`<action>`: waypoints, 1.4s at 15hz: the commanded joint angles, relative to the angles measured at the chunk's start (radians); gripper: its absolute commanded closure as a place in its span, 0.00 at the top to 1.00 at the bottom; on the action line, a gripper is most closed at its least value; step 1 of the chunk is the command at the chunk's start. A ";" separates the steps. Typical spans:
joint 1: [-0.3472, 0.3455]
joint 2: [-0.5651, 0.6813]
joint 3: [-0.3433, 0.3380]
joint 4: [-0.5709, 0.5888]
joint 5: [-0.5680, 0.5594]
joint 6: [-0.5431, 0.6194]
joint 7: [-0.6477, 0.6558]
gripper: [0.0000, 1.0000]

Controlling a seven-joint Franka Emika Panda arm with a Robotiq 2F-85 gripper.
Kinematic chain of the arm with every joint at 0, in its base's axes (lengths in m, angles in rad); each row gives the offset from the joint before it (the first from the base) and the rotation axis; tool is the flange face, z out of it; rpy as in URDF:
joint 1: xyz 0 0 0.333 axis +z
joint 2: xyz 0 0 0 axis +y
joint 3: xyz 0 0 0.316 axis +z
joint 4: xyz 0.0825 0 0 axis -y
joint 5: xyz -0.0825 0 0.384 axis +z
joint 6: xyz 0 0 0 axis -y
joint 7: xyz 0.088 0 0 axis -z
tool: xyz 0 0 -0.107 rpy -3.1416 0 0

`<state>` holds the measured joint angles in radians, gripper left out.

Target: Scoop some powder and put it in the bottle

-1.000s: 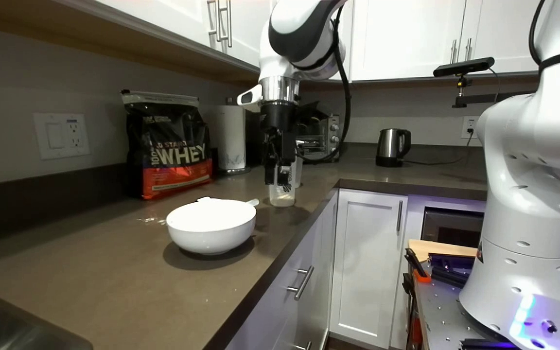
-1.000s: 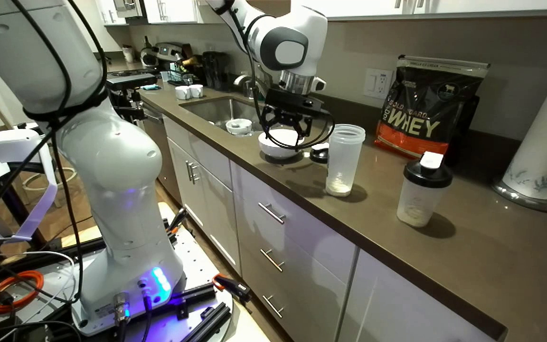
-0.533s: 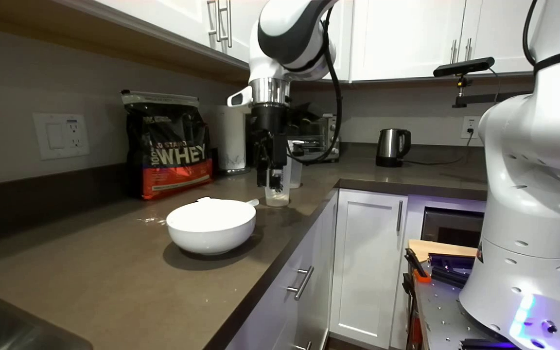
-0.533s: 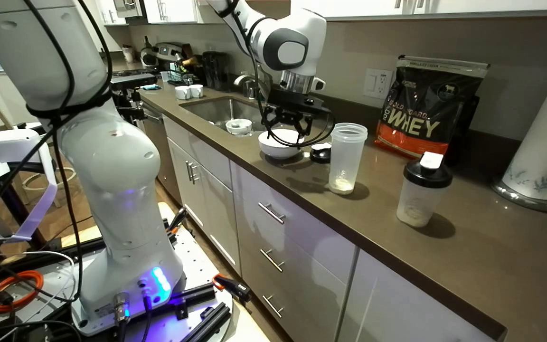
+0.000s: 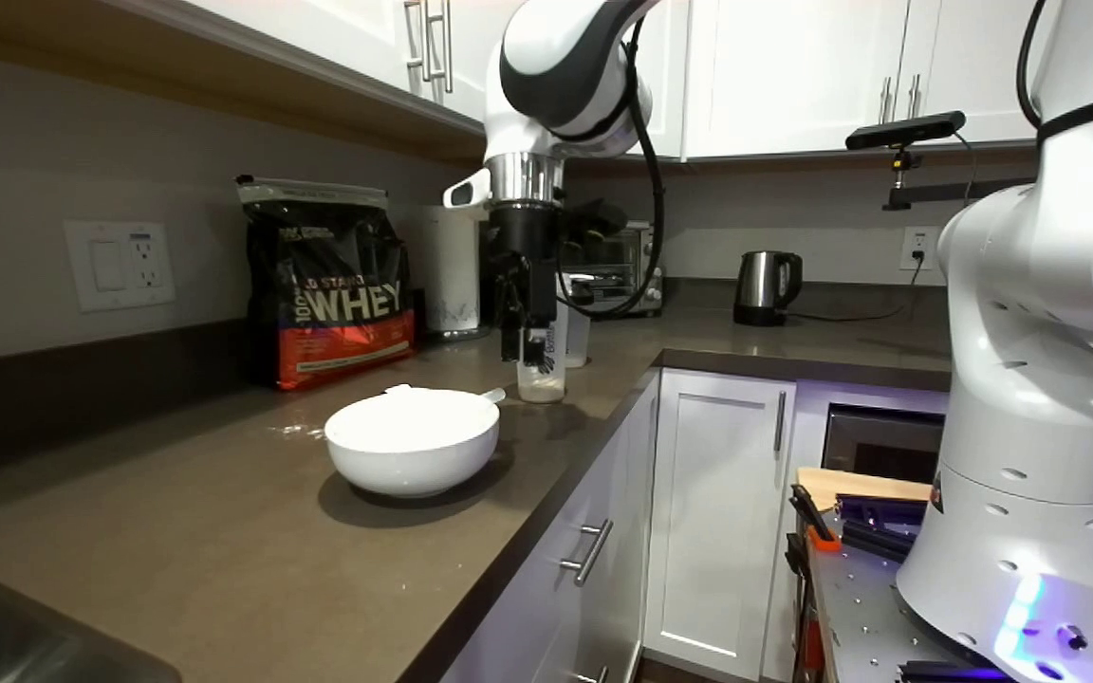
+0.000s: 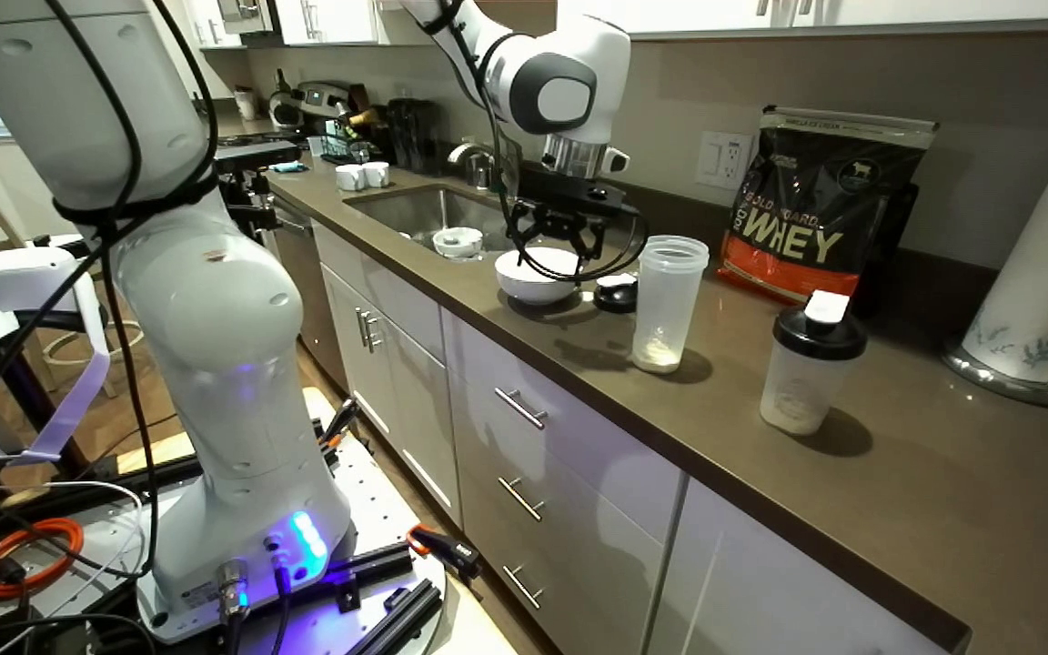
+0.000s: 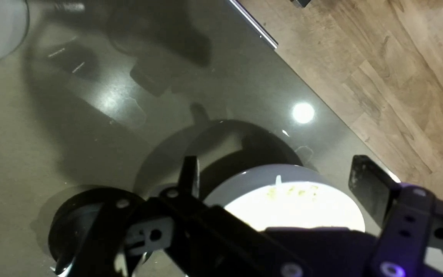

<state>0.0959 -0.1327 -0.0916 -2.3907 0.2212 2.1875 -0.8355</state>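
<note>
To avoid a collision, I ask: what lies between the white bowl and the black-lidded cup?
The clear bottle stands there in both exterior views; in an exterior view, a black lid also lies beside the bowl.

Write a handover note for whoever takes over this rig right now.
Pincer: open, holding nothing, above the counter.
Where: white bowl on the counter, a pale handle, likely a scoop's, at its rim; uncapped shaker cup standing nearby. Bowl contents glare white, amount unclear.
Done: some pale powder lies in the cup's bottom; from when, can't tell.
Left: if more is wanted, probably grip the handle, scoop, tip into the cup.
</note>
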 commanded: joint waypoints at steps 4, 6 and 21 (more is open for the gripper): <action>-0.030 -0.049 0.038 -0.041 -0.025 0.056 0.194 1.00; -0.024 -0.067 0.044 -0.054 -0.028 0.054 0.219 1.00; 0.016 -0.039 0.059 -0.071 0.024 0.039 0.119 1.00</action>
<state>0.1085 -0.1741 -0.0406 -2.4527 0.2254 2.2198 -0.6657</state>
